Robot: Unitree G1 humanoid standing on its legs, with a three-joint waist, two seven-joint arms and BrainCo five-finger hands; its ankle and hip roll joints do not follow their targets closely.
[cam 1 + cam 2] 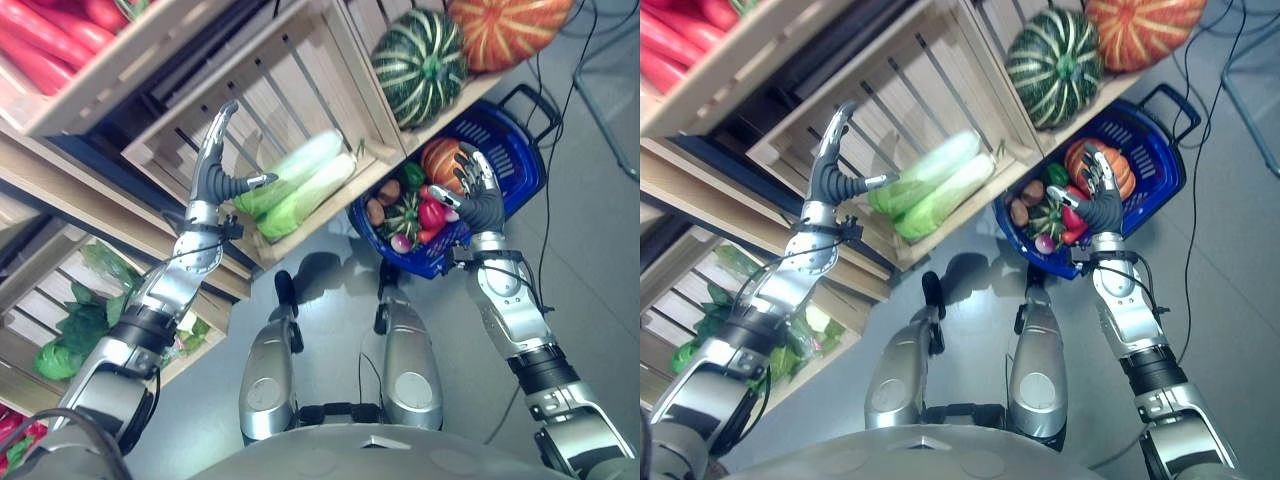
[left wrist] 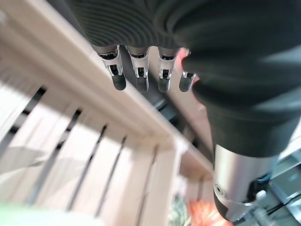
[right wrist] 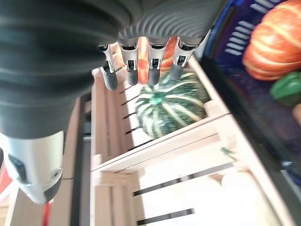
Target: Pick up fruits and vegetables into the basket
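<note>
Both hands have straight fingers and hold nothing. The left hand (image 1: 213, 172) is raised in front of a wooden crate (image 1: 185, 130), beside the cabbages (image 1: 300, 185). The right hand (image 1: 478, 195) hovers over the blue basket (image 1: 520, 165), which holds a small orange pumpkin (image 1: 440, 160) and other vegetables.

The crate (image 1: 300, 110) is open at the front – the left hand (image 1: 215, 170) reaches in above the cabbages (image 1: 300, 185). The basket (image 1: 500, 150) is piled with food – the right hand (image 1: 478, 195) hangs over it
</note>
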